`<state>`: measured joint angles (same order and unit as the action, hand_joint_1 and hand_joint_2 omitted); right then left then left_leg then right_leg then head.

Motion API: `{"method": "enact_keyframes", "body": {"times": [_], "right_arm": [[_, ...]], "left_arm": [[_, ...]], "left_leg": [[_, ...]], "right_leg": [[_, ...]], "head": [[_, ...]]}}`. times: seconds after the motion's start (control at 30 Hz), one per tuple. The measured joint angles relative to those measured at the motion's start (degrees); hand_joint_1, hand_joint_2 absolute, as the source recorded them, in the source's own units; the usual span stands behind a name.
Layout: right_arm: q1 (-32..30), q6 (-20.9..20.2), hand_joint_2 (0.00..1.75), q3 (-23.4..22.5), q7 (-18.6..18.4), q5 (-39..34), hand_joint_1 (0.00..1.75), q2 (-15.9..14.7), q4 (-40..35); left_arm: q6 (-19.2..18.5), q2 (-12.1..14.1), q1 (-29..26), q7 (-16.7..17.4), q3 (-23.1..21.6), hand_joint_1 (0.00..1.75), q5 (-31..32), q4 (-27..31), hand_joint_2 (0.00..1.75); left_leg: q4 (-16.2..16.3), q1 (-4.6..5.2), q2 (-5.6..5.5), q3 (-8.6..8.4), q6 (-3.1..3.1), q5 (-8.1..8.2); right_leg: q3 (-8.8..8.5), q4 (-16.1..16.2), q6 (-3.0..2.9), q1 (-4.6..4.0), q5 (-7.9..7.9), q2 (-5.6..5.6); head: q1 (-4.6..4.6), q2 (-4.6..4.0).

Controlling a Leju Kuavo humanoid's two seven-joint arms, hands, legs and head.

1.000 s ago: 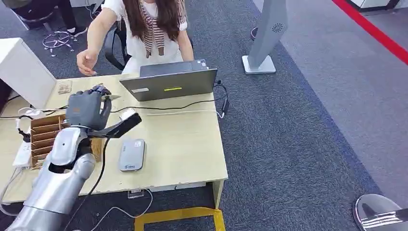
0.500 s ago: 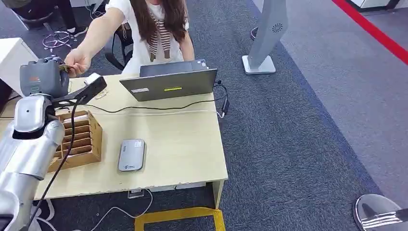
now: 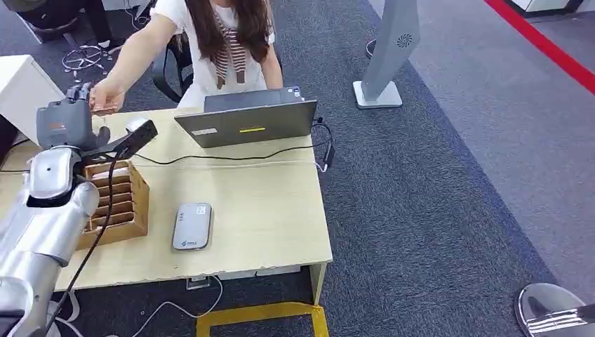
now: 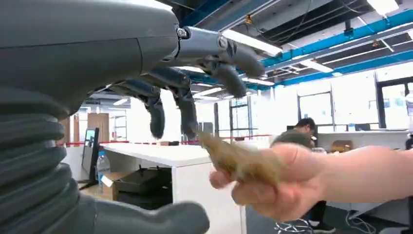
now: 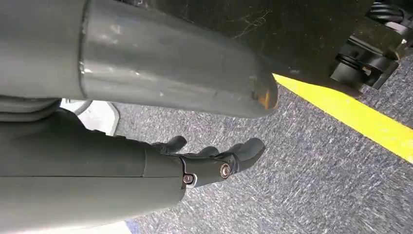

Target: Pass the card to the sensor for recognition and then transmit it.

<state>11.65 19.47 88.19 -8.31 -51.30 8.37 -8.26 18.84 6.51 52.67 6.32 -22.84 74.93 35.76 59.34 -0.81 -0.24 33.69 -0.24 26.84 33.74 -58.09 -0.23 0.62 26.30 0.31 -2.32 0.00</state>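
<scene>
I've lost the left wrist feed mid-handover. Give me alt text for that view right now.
A person's hand pinches a blurred tan card, whose far end sits just under the dark fingertips of the robot's left hand; whether they touch it is unclear. Behind is an office with a white counter and bright windows.

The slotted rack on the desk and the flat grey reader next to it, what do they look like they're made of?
Slotted rack: looks like unpainted wood or brown board, matte, with thin tan dividers; which one I can't tell. Grey reader: probably moulded plastic, going by its smooth light-grey shell with rounded corners and a faint sheen.
</scene>
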Motion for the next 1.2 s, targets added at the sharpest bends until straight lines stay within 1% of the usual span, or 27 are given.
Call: {"method": "enact_keyframes", "body": {"times": [0.1, 0.2, 0.27, 0.37, 0.5, 0.6, 0.67, 0.77, 0.87, 0.97, 1.2], "right_arm": [[-0.01, -0.39, 0.00, -0.02, -0.02, -0.61, 0.00, 0.00, 0.00], [-0.03, -0.50, 0.00, -0.04, -0.02, -1.46, 0.00, 0.00, 0.00], [-0.08, -0.17, 0.00, -0.07, -0.02, -2.23, 0.00, 0.00, 0.00], [-0.50, 0.88, 0.00, -0.24, 0.00, -3.63, 0.00, 0.00, 0.02], [-1.30, 1.53, 0.00, -0.65, 0.57, -5.07, 0.00, 0.00, 0.02], [-1.83, 1.99, 0.00, -1.09, 0.87, -5.73, 0.00, 0.00, 0.07], [-2.01, 2.14, 0.00, -1.31, 1.03, -5.97, 0.00, 0.00, 0.11], [-2.08, 2.12, 0.00, -1.36, 1.01, -6.05, 0.00, 0.00, 0.17], [-2.09, 2.03, 0.00, -1.36, 1.22, -6.01, 0.00, 0.00, 0.26], [-2.10, 1.97, 0.00, -1.36, 1.70, -5.86, 0.00, 0.00, 0.33], [-2.08, 1.99, 0.00, -1.36, 1.68, -5.81, 0.00, 0.00, 0.48]], "left_arm": [[0.66, -0.76, -1.31, -1.42, 0.02, 0.00, -0.24, 1.03, 1.75], [0.94, -1.59, -3.90, -2.86, 0.02, 0.00, -0.83, 4.21, 1.75], [0.83, -1.75, -6.66, -3.67, 0.02, 0.00, -1.58, 7.29, 1.75], [0.33, -1.66, -13.26, -4.61, 0.00, 0.00, -2.43, 15.57, 1.75], [-0.94, -0.20, -22.98, -4.83, -0.02, 0.00, -3.48, 25.78, 1.75], [-2.21, 1.36, -28.80, -4.55, -0.04, 0.00, -4.20, 30.76, 1.75], [-2.67, 2.41, -31.69, -4.35, -0.04, 0.00, -4.46, 32.66, 1.75], [-3.30, 3.43, -34.46, -4.04, -0.02, 0.00, -4.94, 33.68, 1.75], [-3.58, 4.24, -35.98, -3.70, -0.02, 0.00, -5.18, 33.70, 1.75], [-3.96, 4.90, -36.59, -2.77, 0.18, 0.00, -5.16, 33.44, 1.75], [-4.61, 5.29, -36.55, -2.32, 3.59, 0.00, -5.01, 30.29, 1.75]], "left_leg": [[0.00, 0.01, 0.00, 0.00, 0.00, 0.01], [0.00, 0.01, 0.00, 0.01, 0.00, 0.01], [0.00, 0.02, 0.05, 0.00, 0.03, 0.04], [-0.01, 0.03, 0.06, -0.01, 0.08, 0.08], [-0.03, 0.03, 0.13, 0.00, 0.08, 0.17], [-0.03, 0.03, 0.15, 0.02, 0.05, 0.20], [-0.04, 0.02, 0.14, 0.03, 0.05, 0.20], [-0.04, 0.03, 0.13, 0.04, 0.05, 0.20], [-0.04, 0.03, 0.13, 0.05, 0.06, 0.19], [-0.03, 0.03, 0.13, 0.05, 0.06, 0.19], [-0.03, 0.02, 0.13, 0.04, 0.06, 0.19]], "right_leg": [[0.00, 0.01, 0.00, 0.01, 0.00, 0.00], [0.00, 0.01, 0.01, 0.02, 0.00, 0.00], [0.00, 0.01, 0.01, 0.04, 0.01, 0.05], [0.00, 0.01, 0.02, 0.06, 0.04, 0.06], [0.05, 0.01, 0.01, 0.05, 0.10, 0.11], [0.09, 0.01, 0.01, 0.05, 0.15, 0.11], [0.09, 0.01, 0.01, 0.05, 0.16, 0.10], [0.09, 0.01, 0.01, 0.05, 0.16, 0.09], [0.08, 0.01, 0.02, 0.05, 0.15, 0.08], [0.08, 0.01, 0.02, 0.05, 0.14, 0.07], [0.10, 0.01, 0.01, 0.05, 0.14, 0.07]], "head": [[0.02, 0.00], [0.00, 0.00], [0.00, 0.00], [0.00, 0.00], [0.02, 0.00], [0.02, 0.00], [0.02, 0.00], [0.02, 0.00], [0.02, 0.00], [0.02, 0.00], [0.02, 0.00]]}}
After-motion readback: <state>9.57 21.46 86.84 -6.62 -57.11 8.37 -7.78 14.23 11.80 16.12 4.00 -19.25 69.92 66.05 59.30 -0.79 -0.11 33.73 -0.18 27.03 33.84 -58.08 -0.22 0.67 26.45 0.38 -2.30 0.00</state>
